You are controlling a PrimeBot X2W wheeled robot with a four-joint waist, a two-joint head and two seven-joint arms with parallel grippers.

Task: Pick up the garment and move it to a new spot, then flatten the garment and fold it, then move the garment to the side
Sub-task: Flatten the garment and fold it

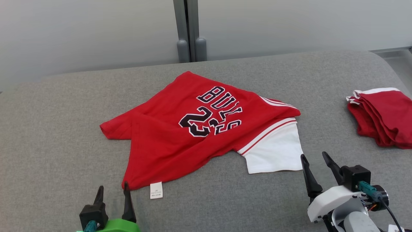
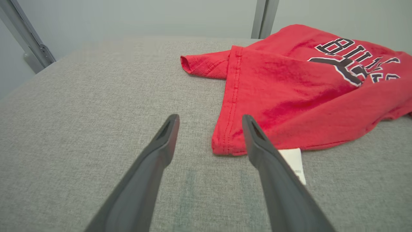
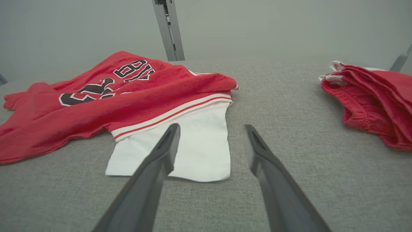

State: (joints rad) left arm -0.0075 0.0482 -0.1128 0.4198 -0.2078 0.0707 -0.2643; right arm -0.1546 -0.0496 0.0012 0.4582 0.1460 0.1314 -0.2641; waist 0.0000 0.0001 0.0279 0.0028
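On cushion, one jersey, one folded garment

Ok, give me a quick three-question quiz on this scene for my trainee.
1. True or false: the left gripper is shut on the crumpled red jersey with black lettering.
2. Where does the small white label lie? A) at the jersey's near hem corner, beside the left gripper; B) on top of the black lettering; C) stuck to a finger.
3. Fill in the colour: the open right gripper sits nearest the jersey's ____ cloth panel.
Key: 1 false, its jaws are open and hold nothing; 2 A; 3 white.
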